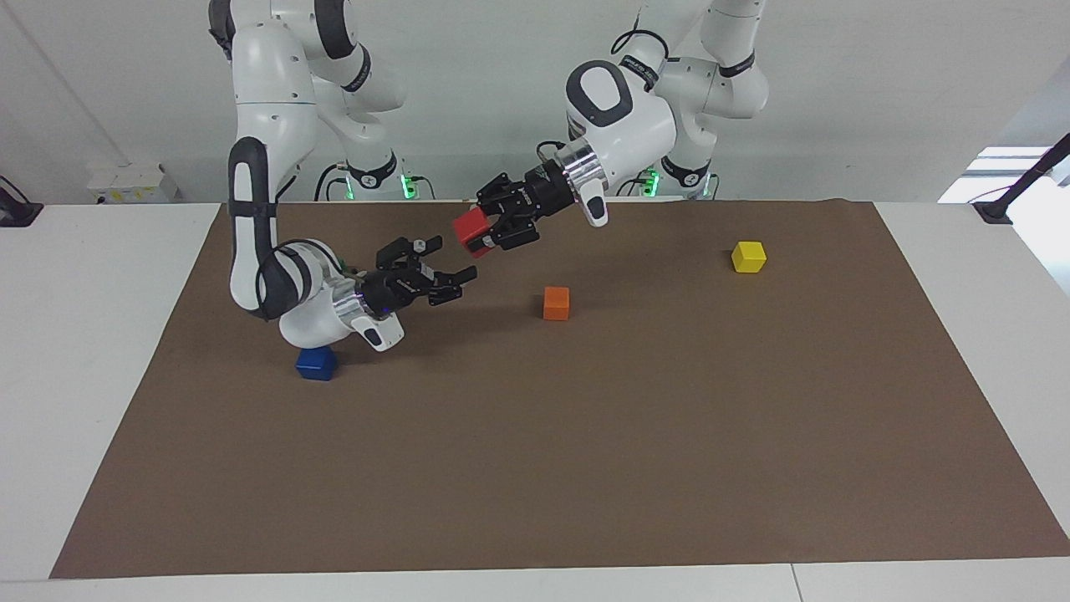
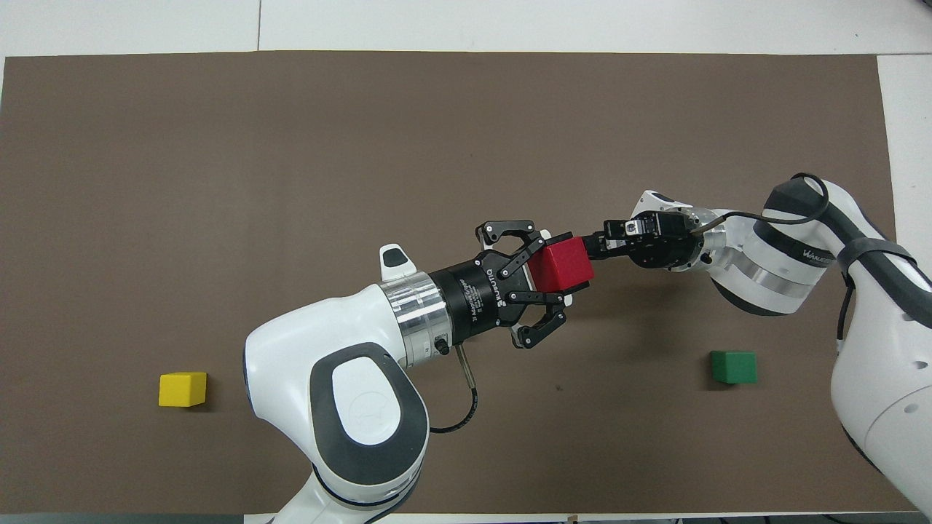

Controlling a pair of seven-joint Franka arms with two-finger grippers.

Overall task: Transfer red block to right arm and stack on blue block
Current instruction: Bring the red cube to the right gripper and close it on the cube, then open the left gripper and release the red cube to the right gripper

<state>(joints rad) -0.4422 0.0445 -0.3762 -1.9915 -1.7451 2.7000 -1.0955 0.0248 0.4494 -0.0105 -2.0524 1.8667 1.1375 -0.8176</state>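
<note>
My left gripper is shut on the red block and holds it in the air over the brown mat; it also shows in the overhead view with the red block. My right gripper is open, with its fingertips just below the red block and apart from it. In the overhead view the right gripper meets the block's edge. The blue block lies on the mat under the right arm's wrist and is hidden in the overhead view.
An orange block lies mid-mat, hidden under the left arm in the overhead view. A yellow block lies toward the left arm's end. A green block lies near the right arm. The brown mat covers the table.
</note>
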